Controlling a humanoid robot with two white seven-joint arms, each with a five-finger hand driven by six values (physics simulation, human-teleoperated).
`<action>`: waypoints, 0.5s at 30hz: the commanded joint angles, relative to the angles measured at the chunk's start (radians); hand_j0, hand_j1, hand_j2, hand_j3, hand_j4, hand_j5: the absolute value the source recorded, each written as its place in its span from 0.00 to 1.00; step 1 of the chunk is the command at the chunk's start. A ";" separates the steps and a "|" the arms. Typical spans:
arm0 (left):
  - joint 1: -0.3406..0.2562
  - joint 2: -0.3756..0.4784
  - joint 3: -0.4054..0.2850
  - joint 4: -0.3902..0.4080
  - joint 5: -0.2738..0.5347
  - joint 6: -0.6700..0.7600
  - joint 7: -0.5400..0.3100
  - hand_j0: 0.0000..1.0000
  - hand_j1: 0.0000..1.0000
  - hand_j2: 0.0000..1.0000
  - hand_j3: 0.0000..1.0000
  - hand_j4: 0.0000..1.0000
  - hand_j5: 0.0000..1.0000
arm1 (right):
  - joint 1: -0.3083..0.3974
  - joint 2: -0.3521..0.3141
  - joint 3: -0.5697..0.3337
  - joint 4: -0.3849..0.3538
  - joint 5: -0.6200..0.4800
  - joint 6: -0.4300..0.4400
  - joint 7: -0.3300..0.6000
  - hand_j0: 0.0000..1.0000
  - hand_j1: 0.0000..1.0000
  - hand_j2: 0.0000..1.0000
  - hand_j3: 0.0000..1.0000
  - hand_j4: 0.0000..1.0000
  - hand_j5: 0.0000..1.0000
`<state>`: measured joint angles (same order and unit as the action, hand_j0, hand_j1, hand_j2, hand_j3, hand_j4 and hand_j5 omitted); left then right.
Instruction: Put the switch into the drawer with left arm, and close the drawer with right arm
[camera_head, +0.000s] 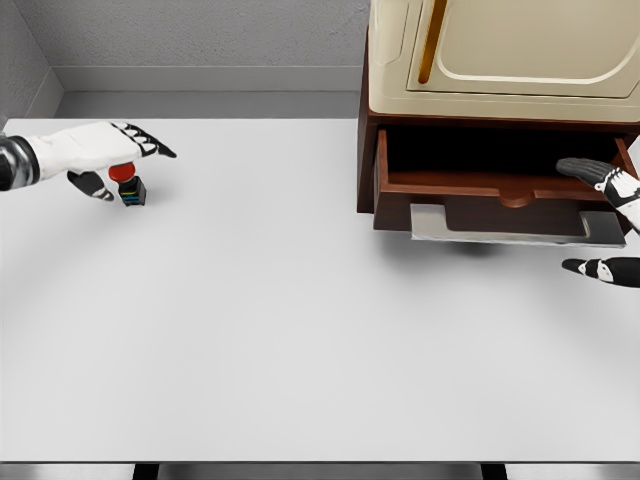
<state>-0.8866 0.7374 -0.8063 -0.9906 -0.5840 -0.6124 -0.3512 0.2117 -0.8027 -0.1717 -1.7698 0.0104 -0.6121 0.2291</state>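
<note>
The switch (129, 185), a small black box with a red button on top, stands on the white table (300, 330) at the far left. My left hand (112, 160) hovers right over it with fingers spread, thumb beside the red button, not closed on it. At the right a dark wooden drawer (500, 185) is pulled out of the cabinet (500, 60), with a grey plate under its front. My right hand (605, 220) is at the drawer's right end, fingers spread, one near the drawer's front edge and another lower by the plate.
The cream-coloured cabinet top with a rounded door and a brass handle (430, 45) rises above the drawer. A grey wall runs behind the table.
</note>
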 joint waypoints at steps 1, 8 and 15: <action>0.000 -0.010 0.001 0.026 0.000 0.002 -0.002 0.91 0.91 0.91 0.91 0.91 0.91 | 0.000 -0.001 0.000 0.000 -0.007 0.001 -0.001 1.00 1.00 1.00 1.00 1.00 1.00; -0.017 -0.036 -0.001 0.087 -0.025 0.002 -0.002 0.88 0.88 0.88 0.88 0.88 0.88 | 0.000 -0.001 -0.002 0.000 -0.007 0.001 -0.001 1.00 1.00 1.00 1.00 1.00 1.00; -0.017 -0.038 -0.001 0.087 -0.025 0.002 -0.031 0.70 0.70 0.70 0.70 0.70 0.70 | 0.000 -0.001 -0.002 0.000 -0.007 0.001 -0.001 1.00 1.00 1.00 1.00 1.00 1.00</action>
<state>-0.9035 0.6995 -0.8087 -0.9047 -0.6134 -0.6126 -0.3766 0.2117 -0.8027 -0.1732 -1.7697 0.0103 -0.6121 0.2291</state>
